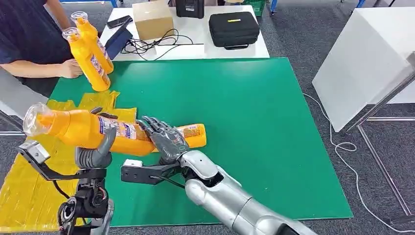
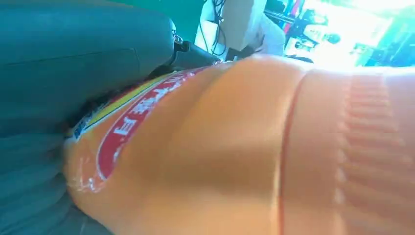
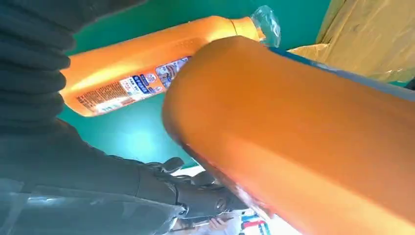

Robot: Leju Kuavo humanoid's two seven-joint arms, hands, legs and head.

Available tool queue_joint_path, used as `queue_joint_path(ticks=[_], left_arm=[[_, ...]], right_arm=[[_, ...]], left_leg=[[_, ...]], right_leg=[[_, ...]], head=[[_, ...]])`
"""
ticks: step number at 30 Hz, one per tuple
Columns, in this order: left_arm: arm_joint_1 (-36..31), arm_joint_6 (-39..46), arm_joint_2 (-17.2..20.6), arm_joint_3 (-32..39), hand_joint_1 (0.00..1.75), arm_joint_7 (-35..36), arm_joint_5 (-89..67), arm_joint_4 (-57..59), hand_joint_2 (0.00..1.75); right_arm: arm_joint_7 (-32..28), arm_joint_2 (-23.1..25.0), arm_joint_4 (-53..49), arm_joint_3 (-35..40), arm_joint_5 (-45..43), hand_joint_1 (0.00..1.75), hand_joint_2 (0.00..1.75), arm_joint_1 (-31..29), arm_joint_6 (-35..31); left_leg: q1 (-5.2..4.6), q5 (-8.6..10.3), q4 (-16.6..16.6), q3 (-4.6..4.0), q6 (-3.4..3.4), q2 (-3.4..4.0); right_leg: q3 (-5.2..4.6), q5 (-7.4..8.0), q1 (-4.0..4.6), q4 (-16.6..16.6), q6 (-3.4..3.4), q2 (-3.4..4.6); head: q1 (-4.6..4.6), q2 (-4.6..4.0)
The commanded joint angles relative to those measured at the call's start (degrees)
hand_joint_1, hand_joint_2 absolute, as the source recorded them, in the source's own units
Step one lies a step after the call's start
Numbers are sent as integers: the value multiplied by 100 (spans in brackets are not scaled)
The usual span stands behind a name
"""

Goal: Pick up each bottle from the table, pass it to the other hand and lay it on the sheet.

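Orange bottle (image 1: 93, 129) sits gripped by both the left hand (image 1: 98, 152) and right hand (image 1: 164, 139); the right should let go cleanly, then left carries it toward nine o'clock over the yellow sheet (image 1: 29, 191).

No word or number on anything here can be read. The orange bottle (image 1: 93, 131) in my left hand (image 1: 98, 149) carries a label with a red oval and pale characters (image 2: 128, 128), seen sideways and blurred in my left wrist view (they look like Chinese script, but I cannot make out one of them). A second bottle (image 3: 147, 68) lying on the green mat (image 1: 254, 127) has a label of blue and white patches and a panel of fine print (image 3: 105, 95), too small to tell. The labels on the two bottles (image 1: 93, 56) a person holds are just as illegible.
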Motion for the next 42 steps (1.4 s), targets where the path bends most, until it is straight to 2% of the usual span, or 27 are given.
queue_joint_path(ticks=[1, 8, 11, 15, 17, 18, 20, 21, 24, 27, 31, 32, 33, 34, 36, 42], left_arm=[[-455, -1, -91, 260, 175, -27, -3, -11, 175], [-461, 138, -82, 289, 175, -110, -261, -6, 175], [-750, 778, 88, 922, 175, -224, -1537, 437, 175], [-1307, 2298, 328, 1886, 175, -842, -4671, 1496, 175], [-1347, 3165, 518, 1973, 175, -836, -6330, 1947, 175], [-1375, 3276, 643, 1946, 175, -752, -6728, 2267, 175], [-1565, 2920, 891, 2003, 175, -549, -6397, 3176, 175], [-1707, 3255, 1116, 1915, 175, -462, -6938, 3915, 175], [-1929, 4096, 1478, 1611, 175, -425, -7990, 5439, 175], [-1754, 4096, 1347, 2237, 175, -526, -9054, 5518, 175], [-1608, 4096, 1380, 2611, 175, -488, -9766, 5576, 175], [-1569, 4096, 1438, 2615, 175, -435, -9911, 5651, 175], [-1505, 4096, 1508, 2567, 175, -347, -10133, 5722, 175], [-1488, 4096, 1544, 2529, 175, -340, -10177, 5851, 175], [-1503, 4096, 1604, 2401, 175, -290, -10308, 6188, 175], [-1553, 4096, 1674, 2105, 175, -124, -10503, 6689, 175]], right_arm=[[-9, -214, 161, -169, 13, 0, 0, 110, 105], [23, -229, 102, -266, 119, 0, 0, 148, 12], [104, -632, -583, -811, 368, 0, 0, 168, 133], [-383, -1042, -1551, -1818, 344, 0, 0, 416, 430], [-565, -1098, -1722, -2110, 299, 0, 0, 512, 474], [-663, -1114, -1774, -2237, 247, 0, 0, 572, 476], [-743, -1178, -1904, -2373, 249, 0, 0, 668, 503], [-764, -1208, -1991, -2450, 231, 0, 0, 729, 512], [-773, -1281, -1999, -2496, 220, 0, 0, 774, 542], [-814, -1294, -1880, -2552, 157, 0, 0, 807, 474], [-827, -1242, -1853, -2546, 149, 0, 0, 809, 485], [-834, -1238, -1821, -2526, 149, 0, 0, 776, 485], [-853, -1221, -1769, -2528, 128, 0, 0, 735, 462], [-860, -1214, -1738, -2532, 120, 0, 0, 704, 453], [-881, -1201, -1709, -2581, 120, 0, 0, 656, 469], [-886, -1218, -1672, -2644, 105, 0, 0, 668, 409]], left_leg=[[6, -3, -3, 16, -12, -23], [7, -3, -3, 14, -11, -17], [5, -1, -3, 12, -11, -23], [0, 6, -7, 10, -9, -34], [7, 1, -7, 28, -21, -44], [-1, 5, -12, 17, -9, -25], [-1, 5, -18, 32, -13, -38], [-3, 6, -17, 31, -10, -35], [-6, 9, -24, 40, -11, -43], [-3, 3, -18, 34, -8, -9], [4, -6, -15, 43, -15, -4], [10, -14, -14, 57, -21, -6], [4, -4, -9, 24, -9, 6], [8, -11, -13, 43, -16, 12], [3, -6, -10, 27, -11, 4], [8, -12, -5, 42, -21, -6]], right_leg=[[24, -10, 6, -4, 7, -34], [21, -8, 6, -5, 7, -27], [21, -8, 5, -4, 7, -33], [17, -5, -1, -4, 6, -40], [42, -12, 6, -5, 11, -61], [22, -2, -2, -7, 6, -33], [38, -7, -3, -9, 7, -48], [33, -7, -4, -8, 7, -44], [43, -6, -7, -11, 7, -48], [32, -3, -4, -8, 6, -15], [42, -10, 2, -6, 10, -14], [57, -18, 7, -6, 14, -22], [23, -3, 2, -3, 6, 0], [40, -10, 5, -4, 10, 1], [27, -7, -1, 1, 7, -3], [46, -16, 4, 2, 12, -21]], head=[[0, 2], [2, 2], [2, 0], [2, 0], [2, 0], [0, 0], [2, 0], [0, 0], [2, 0], [0, 2], [2, 0], [4, 0], [2, 0], [4, 0], [2, 0], [2, 0]])
